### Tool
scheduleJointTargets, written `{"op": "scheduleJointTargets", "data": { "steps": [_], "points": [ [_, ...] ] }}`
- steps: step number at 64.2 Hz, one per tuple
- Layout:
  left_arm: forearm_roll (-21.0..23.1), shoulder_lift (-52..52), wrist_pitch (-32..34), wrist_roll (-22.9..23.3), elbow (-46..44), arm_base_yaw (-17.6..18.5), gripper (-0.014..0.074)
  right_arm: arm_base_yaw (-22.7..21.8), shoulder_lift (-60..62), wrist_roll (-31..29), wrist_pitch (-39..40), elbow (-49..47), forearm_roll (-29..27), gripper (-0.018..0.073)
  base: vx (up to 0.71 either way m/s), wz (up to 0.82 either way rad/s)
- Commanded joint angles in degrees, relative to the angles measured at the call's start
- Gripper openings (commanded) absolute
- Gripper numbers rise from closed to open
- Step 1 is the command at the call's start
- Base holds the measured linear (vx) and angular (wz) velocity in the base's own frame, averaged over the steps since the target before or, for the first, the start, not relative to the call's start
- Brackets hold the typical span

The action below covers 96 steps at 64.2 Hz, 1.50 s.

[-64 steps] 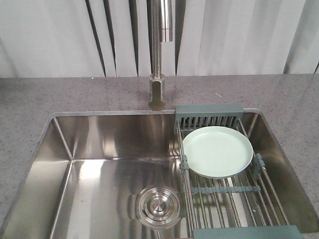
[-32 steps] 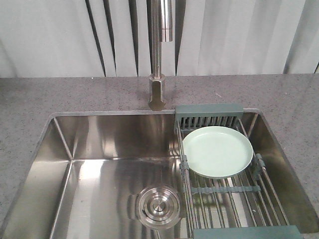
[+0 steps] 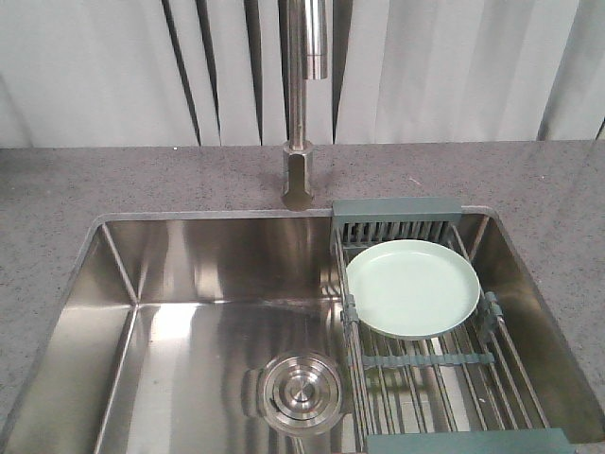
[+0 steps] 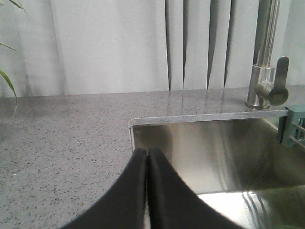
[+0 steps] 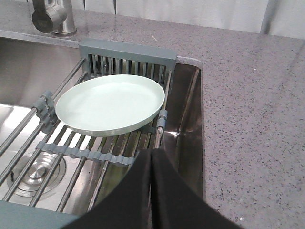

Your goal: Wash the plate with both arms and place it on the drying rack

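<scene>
Nearest, R wrist view: right gripper (image 5: 151,164) at 6 o'clock, fingers pressed together w/ no gap, holding nothing, hovering just off rack's right edge. Just beyond, at 10 to 11 o'clock from fingertips: plate (image 5: 110,104), pale mint, lying flat on steel rods of drying rack (image 5: 71,153), touching them, back rim near slotted box section; looks dry, no water seen. L wrist view: left gripper (image 4: 147,167) likewise closed on nothing, poised over counter (image 4: 62,129) at sink's (image 4: 214,148) near-left corner, well apart from plate. Front view: drain (image 3: 301,390) at 7 o'clock from plate; faucet (image 3: 304,95) farthest, at 11 o'clock, no stream visible. Compared w/ frames 1.0 s and 0.5 s back: no change in plate, rack or sink; no arm entering front view. Judged: either pre-pickup or finished; cannot tell which from stillness alone.
</scene>
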<state>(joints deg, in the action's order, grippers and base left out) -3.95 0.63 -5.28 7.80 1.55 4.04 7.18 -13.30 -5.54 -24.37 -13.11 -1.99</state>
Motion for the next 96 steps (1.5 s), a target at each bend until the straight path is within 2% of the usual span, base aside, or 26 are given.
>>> {"op": "scheduleJointTargets", "data": {
  "steps": [1,17,29,40,53,65,96],
  "points": [
    [0.39,0.92,4.22,0.64,1.12,0.39,-0.0006,-0.24,-0.54,-0.15,4.08,-1.41,0.10,-0.0010,0.00,0.00],
    [0.39,0.92,4.22,0.64,1.12,0.39,-0.0006,-0.24,1.95,-0.01,4.74,-0.44,0.23,-0.0010,0.00,0.00],
    [0.39,0.92,4.22,0.64,1.12,0.39,-0.0006,-0.24,7.94,0.54,11.52,6.74,-0.11,-0.0010,0.00,0.00],
    [0.39,0.92,4.22,0.64,1.12,0.39,-0.0006,-0.24,13.68,0.94,22.10,15.92,-0.03,-0.0010,0.00,0.00],
    [0.39,0.92,4.22,0.64,1.12,0.39,-0.0006,-0.43,14.44,1.15,21.35,15.86,0.14,-0.0010,0.00,0.00],
    [0.39,0.92,4.22,0.64,1.12,0.39,-0.0006,-3.13,14.44,1.72,21.30,15.86,0.21,-0.0010,0.00,0.00],
    [0.39,0.92,4.22,0.64,1.12,0.39,-0.0006,-3.07,14.44,1.66,21.30,15.81,0.42,-0.0010,0.00,0.00]
  ]
}}
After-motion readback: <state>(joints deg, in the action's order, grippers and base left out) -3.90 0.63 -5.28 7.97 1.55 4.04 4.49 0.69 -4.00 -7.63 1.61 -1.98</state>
